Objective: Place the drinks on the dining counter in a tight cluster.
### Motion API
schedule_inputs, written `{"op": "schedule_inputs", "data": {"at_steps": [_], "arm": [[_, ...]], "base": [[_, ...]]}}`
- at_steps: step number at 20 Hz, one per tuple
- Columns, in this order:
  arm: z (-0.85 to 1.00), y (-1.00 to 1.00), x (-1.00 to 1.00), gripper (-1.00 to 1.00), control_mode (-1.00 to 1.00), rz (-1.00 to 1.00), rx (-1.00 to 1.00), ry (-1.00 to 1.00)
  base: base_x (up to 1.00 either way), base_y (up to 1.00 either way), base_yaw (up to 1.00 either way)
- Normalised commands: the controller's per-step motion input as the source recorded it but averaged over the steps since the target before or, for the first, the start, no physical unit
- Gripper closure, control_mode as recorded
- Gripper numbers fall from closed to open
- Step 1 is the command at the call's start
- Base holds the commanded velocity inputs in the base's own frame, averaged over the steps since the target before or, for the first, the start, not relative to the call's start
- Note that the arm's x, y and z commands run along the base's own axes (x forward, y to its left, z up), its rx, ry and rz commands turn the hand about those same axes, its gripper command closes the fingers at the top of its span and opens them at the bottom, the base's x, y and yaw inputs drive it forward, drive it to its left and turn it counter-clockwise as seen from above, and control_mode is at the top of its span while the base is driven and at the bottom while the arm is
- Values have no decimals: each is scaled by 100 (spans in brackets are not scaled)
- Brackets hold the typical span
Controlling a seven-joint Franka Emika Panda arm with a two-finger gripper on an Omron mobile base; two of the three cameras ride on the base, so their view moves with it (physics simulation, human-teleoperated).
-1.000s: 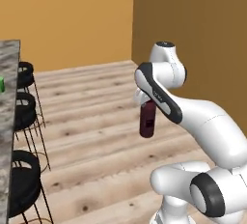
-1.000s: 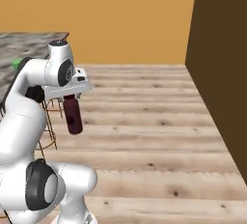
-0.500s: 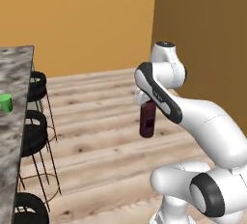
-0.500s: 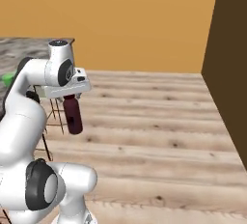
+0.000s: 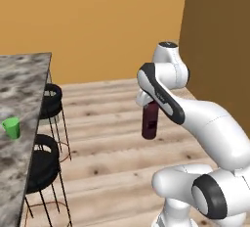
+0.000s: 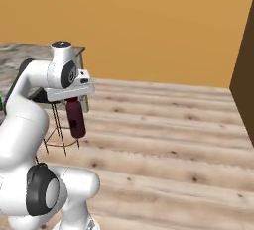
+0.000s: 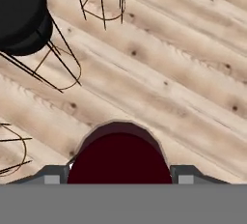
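The fingers clamp the squat maroon bottle (image 5: pixel 150 120) by its neck — the gripper (image 6: pixel 72 98) carries it upright over the wooden floor (image 6: pixel 168 140). The base has swung: the dining counter (image 5: pixel 22 99) now reaches farther into the left, green cup (image 5: pixel 11 127) well apart.

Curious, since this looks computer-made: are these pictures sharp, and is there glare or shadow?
Left base view: soft, flat light, no glare; squat maroon bottle slightly blurry. Right base view: even, faint shading. Hand view: crisp wooden floor, no shadows under black bar stool.
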Motion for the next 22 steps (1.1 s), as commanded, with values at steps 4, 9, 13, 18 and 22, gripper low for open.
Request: {"op": "schedule_inputs", "data": {"at_steps": [4, 9, 13, 18, 22], "arm": [[0, 0, 0, 100, 100, 0, 0, 0], [0, 0, 0, 100, 100, 0, 0, 0], [0, 0, 0, 100, 100, 0, 0, 0], [0, 0, 0, 100, 100, 0, 0, 0], [0, 0, 0, 100, 100, 0, 0, 0]], "base": [[77, 2, 39], [62, 0, 51], [44, 0, 63], [15, 1, 73], [12, 6, 69]]}}
